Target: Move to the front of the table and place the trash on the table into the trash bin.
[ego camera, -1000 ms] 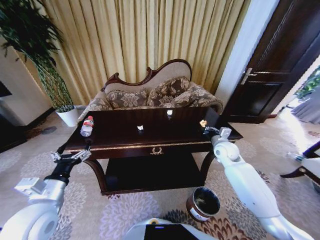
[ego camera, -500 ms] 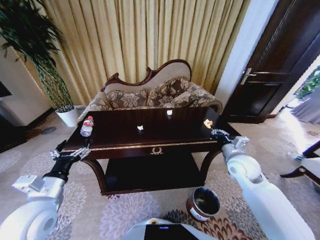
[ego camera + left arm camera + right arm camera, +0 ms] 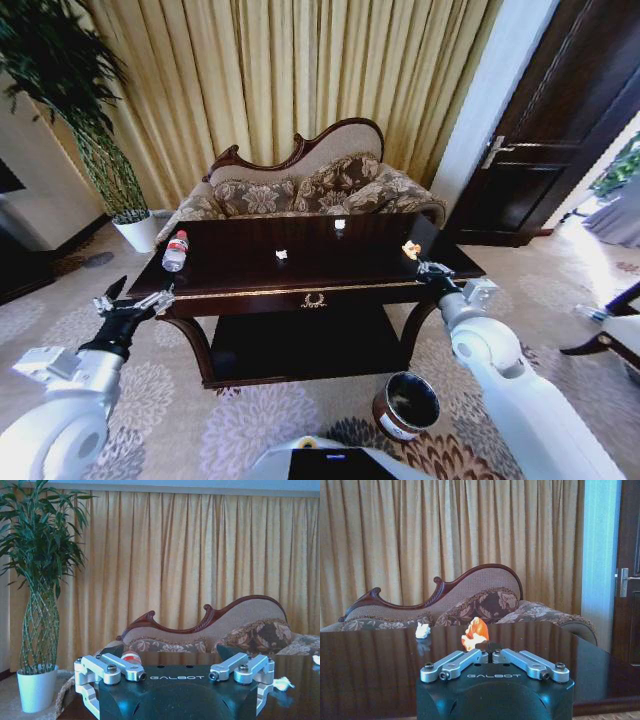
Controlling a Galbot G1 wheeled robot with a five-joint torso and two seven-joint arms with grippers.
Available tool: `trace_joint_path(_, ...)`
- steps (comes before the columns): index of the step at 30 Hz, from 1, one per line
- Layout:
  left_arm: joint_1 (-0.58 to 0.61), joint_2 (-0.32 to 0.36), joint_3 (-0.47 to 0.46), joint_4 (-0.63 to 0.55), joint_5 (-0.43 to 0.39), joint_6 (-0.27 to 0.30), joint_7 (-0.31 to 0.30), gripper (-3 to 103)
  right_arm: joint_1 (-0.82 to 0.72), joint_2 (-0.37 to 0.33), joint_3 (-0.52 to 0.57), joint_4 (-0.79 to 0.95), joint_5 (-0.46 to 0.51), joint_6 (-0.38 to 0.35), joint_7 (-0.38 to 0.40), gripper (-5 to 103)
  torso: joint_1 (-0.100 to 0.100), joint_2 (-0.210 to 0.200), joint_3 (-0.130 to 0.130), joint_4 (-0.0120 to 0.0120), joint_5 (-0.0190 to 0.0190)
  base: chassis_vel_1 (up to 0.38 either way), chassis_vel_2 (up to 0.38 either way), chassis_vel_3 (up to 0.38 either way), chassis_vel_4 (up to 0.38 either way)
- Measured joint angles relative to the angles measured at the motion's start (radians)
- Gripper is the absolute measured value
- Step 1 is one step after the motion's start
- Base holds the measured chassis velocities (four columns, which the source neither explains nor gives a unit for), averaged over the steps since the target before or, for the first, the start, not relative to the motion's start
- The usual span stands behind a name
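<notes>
The dark glossy table (image 3: 300, 291) stands before me. A clear bottle (image 3: 175, 250) with a red cap lies near its left end; its cap (image 3: 131, 656) peeks over my left gripper in the left wrist view. Two white scraps (image 3: 281, 255) (image 3: 339, 225) lie mid-table. My right gripper (image 3: 424, 266) is over the table's right end, shut on an orange-and-white scrap (image 3: 408, 248) (image 3: 475, 632) that sticks out past its fingertips (image 3: 488, 646). My left gripper (image 3: 128, 303) (image 3: 175, 676) hangs open, just off the table's left front corner. The dark round trash bin (image 3: 406, 405) stands on the carpet, front right of the table.
A carved-back patterned sofa (image 3: 310, 185) sits close behind the table, against gold curtains. A potted plant in a white pot (image 3: 135, 232) stands at the back left, and a dark door (image 3: 565, 120) at the right. Patterned carpet lies around the bin.
The right gripper swung right and came back a little, and the orange-and-white scrap shifted with it. The left gripper rose a little but stayed almost in place.
</notes>
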Motion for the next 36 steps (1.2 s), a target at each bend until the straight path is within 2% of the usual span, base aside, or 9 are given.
trace_joint_path(11, -0.01, 0.007, 0.022, 0.01, 0.004, 0.001, 0.0, 100, -0.023, 0.028, -0.017, -0.035, -0.055, 0.014, -0.028, 0, -0.001, 0.0, 0.0, -0.0002, 0.0002, 0.268, -0.262, -0.253, 0.253)
trace_joint_path(15, -0.011, -0.001, 0.028, 0.01, 0.008, 0.001, 0.001, 100, -0.045, 0.061, -0.033, -0.095, -0.091, 0.015, -0.051, 0, -0.001, 0.001, -0.001, 0.0, -0.0001, 0.118, -0.118, -0.154, 0.124)
trace_joint_path(19, -0.01, -0.007, 0.03, 0.009, 0.011, 0.001, 0.001, 100, -0.042, 0.091, -0.048, -0.192, -0.13, 0.019, -0.068, 0, -0.001, 0.001, 0.0, 0.0001, 0.0, 0.012, -0.001, -0.014, 0.015)
trace_joint_path(24, -0.002, -0.013, 0.028, 0.0, 0.013, 0.0, 0.003, 100, -0.006, 0.133, -0.057, -0.41, -0.219, 0.046, -0.118, 0, 0.001, -0.001, 0.001, -0.0001, 0.0002, -0.032, 0.047, 0.037, -0.047)
trace_joint_path(27, 0.004, -0.02, 0.025, -0.006, 0.015, -0.001, 0.004, 100, 0.034, 0.156, -0.062, -0.619, -0.318, 0.132, -0.183, 0, 0.001, -0.001, 0.0, 0.0001, 0.0004, -0.014, 0.022, 0.019, -0.006)
trace_joint_path(28, 0.004, -0.02, 0.025, -0.006, 0.015, -0.001, 0.004, 100, 0.034, 0.156, -0.062, -0.619, -0.318, 0.132, -0.183, 0, 0.001, -0.001, 0.0, 0.0001, 0.0004, 0.0, 0.0, 0.0, 0.0)
trace_joint_path(30, 0.004, -0.031, 0.045, -0.007, 0.034, -0.003, 0.005, 100, 0.057, 0.178, -0.065, -0.725, -0.393, 0.169, -0.219, 0, 0.0, 0.0, 0.0, -0.0002, 0.0003, 0.0, 0.0, 0.0, 0.0)
trace_joint_path(36, 0.006, -0.051, 0.094, -0.017, 0.072, -0.003, 0.004, 100, 0.097, 0.224, -0.069, -0.847, -0.464, 0.182, -0.221, 0, -0.001, 0.0, 0.0, 0.0003, 0.0002, 0.0, 0.0, 0.0, 0.0)
